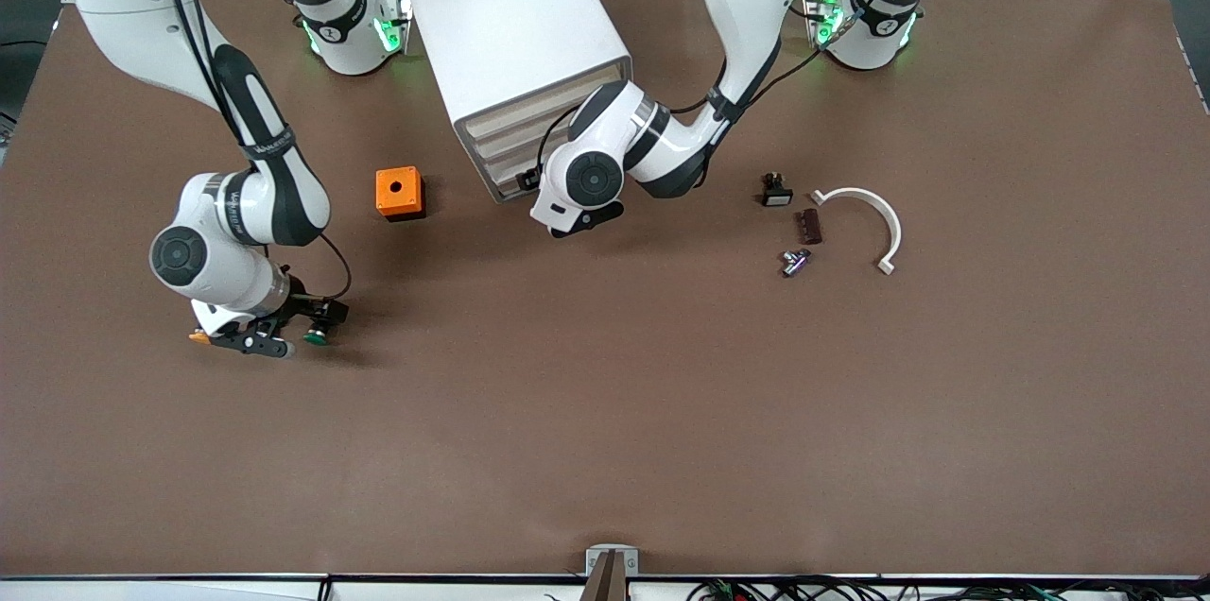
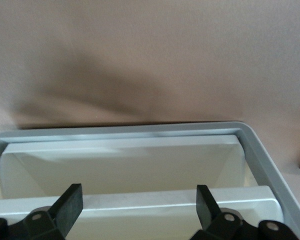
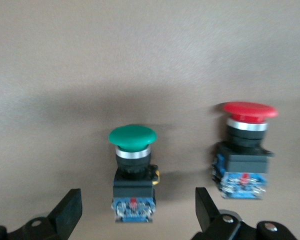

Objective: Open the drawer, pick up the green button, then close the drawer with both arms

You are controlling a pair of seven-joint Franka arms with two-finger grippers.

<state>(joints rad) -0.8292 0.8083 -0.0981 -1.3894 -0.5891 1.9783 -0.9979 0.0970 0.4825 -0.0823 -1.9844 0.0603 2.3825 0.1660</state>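
Note:
The white cabinet [image 1: 510,15] stands near the arms' bases, and its four beige drawer fronts [image 1: 515,143] all look pushed in. My left gripper [image 1: 526,180] is at the lowest fronts, fingers open; in the left wrist view the gripper [image 2: 139,192] faces a drawer front [image 2: 120,162] inside the cabinet's grey rim [image 2: 270,165]. The green-capped button [image 1: 317,334] rests on the table toward the right arm's end. My right gripper [image 1: 284,338] is low beside it. In the right wrist view the gripper [image 3: 137,197] is open, with the button [image 3: 133,172] just ahead of the fingertips.
A red-capped button [image 3: 245,150] sits beside the green one. An orange cap [image 1: 198,336] peeks out by the right hand. An orange box with a hole [image 1: 399,193] lies near the cabinet. A white curved piece [image 1: 874,214] and small dark parts [image 1: 808,226] lie toward the left arm's end.

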